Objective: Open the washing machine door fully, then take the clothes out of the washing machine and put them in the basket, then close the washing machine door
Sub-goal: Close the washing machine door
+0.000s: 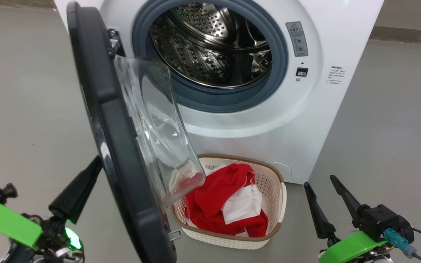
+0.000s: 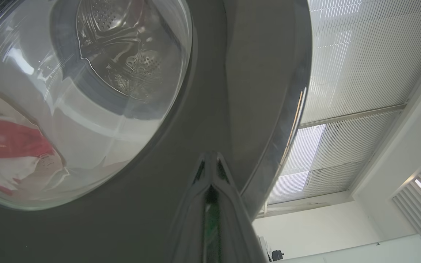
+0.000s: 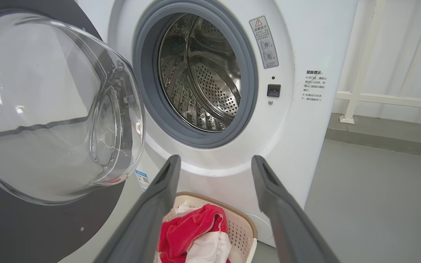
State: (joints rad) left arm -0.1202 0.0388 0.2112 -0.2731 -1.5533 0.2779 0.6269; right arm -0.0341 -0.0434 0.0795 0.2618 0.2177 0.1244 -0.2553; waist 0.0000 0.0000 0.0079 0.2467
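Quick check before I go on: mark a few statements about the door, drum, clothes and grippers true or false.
1. The clothes lie in the basket. True.
2. The drum holds a garment. False: the visible drum looks empty.
3. The right gripper is open and empty. True.
4. The washing machine door is shut. False: it stands open.
5. The left gripper is open. False: its fingers are shut.

Upper centre: washing machine (image 1: 305,120) mouth unobstructed. Frame left: washing machine door (image 1: 115,146), half-swung, bars my left claw (image 1: 97,162). Right: floor (image 1: 389,128) passable.
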